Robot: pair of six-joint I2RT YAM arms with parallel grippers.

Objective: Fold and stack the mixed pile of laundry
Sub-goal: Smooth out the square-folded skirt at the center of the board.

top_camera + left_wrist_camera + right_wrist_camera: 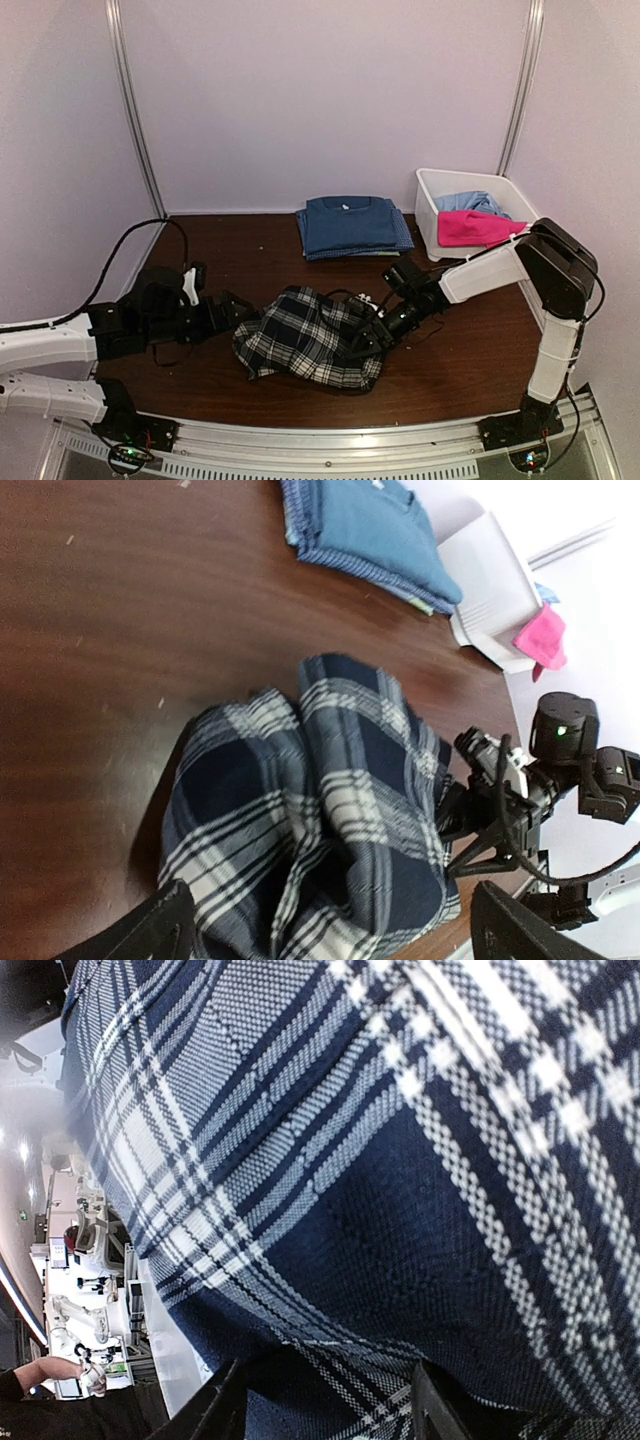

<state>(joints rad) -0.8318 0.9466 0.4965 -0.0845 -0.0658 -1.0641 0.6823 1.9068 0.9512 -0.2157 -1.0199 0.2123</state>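
Note:
The plaid shirt (310,340) lies crumpled in a heap at the table's middle. My left gripper (240,310) stands open at its left edge, and in the left wrist view the cloth (320,810) lies between its wide-spread fingers (150,930) without being pinched. My right gripper (375,335) is pushed into the shirt's right side. Its jaws are part-closed with a bunch of plaid cloth (400,1210) filling the gap between them. Folded dark blue T-shirts (352,225) are stacked at the back. A pink piece (470,228) and a pale blue piece (470,203) lie in the bin.
The white plastic bin (428,200) stands at the back right, just behind the right arm's forearm (480,275). Pale walls close the table on three sides. Bare brown tabletop (230,250) shows at the back left.

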